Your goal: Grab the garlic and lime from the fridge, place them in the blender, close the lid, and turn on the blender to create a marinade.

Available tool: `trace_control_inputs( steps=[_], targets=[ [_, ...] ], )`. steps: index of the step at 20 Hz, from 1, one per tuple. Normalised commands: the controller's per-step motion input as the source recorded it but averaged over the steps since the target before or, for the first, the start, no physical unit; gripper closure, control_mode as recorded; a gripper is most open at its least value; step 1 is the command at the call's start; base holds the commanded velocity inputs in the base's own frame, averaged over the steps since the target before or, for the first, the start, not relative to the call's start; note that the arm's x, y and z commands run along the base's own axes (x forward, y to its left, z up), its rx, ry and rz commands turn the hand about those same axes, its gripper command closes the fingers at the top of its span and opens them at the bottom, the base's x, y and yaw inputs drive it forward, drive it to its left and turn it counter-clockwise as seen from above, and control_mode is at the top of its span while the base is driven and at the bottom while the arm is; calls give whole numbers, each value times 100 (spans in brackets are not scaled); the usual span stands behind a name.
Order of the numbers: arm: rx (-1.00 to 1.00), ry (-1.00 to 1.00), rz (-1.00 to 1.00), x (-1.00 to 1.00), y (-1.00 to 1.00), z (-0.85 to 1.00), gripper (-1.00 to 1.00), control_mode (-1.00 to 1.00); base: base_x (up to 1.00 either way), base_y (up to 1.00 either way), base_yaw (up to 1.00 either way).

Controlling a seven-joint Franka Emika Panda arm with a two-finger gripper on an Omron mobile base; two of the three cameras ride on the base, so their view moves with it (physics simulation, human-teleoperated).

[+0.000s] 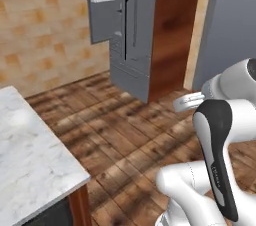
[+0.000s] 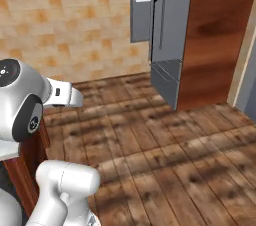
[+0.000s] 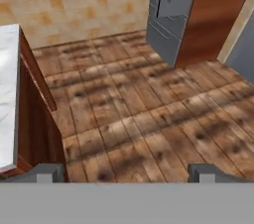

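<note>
One fridge point(image 1: 131, 35) stands with its door ajar; one gripper point(image 3: 126, 173), fingers apart, empty

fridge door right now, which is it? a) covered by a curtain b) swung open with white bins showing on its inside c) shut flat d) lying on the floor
b: the fridge door stands swung out to the left in the left base view, with white bins on its inner face and a dark gap beside it.

Marble counter point(image 1: 30, 155) on wood cabinet point(image 3: 34, 119), left of plank floor point(image 1: 135, 135). Tan tiled wall point(image 1: 45, 25) behind counter. Wood panel point(image 2: 220, 35) far across floor.
</note>
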Motion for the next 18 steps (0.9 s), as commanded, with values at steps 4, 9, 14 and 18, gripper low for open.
trace_control_inputs(
  steps=[4, 9, 14, 18],
  targets=[
    [0, 0, 0, 0, 0, 0, -100, 100, 100, -89, 32],
    [0, 0, 0, 0, 0, 0, -100, 100, 100, -65, 26],
    [0, 0, 0, 0, 0, 0, -100, 100, 100, -28, 8],
    [0, 0, 0, 0, 0, 0, -100, 100, 100, -4, 0]
  ],
)
